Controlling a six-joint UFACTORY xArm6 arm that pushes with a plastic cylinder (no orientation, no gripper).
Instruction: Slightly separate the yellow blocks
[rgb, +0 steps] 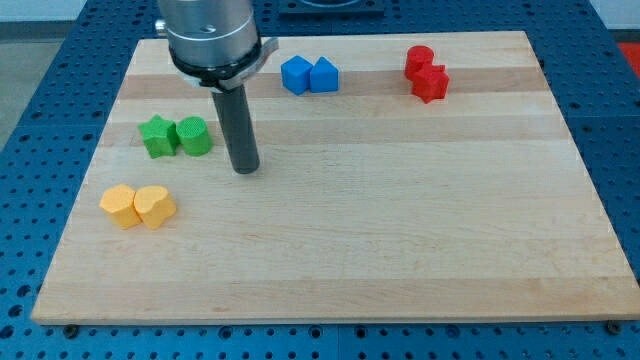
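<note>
my tip (245, 168) beside green cylinder (194, 136)

Setting: robotics lab bench
Evidence: wooden board (400, 200) atop blue perforated mounting table (60, 100); metal arm housing (210, 35) overhead

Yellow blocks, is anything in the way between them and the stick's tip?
Nothing visible stands between. My tip rests on bare wood, up and to the view's right of the two touching yellow blocks. The green star block and green round block sit to the tip's left, off that path.
</note>
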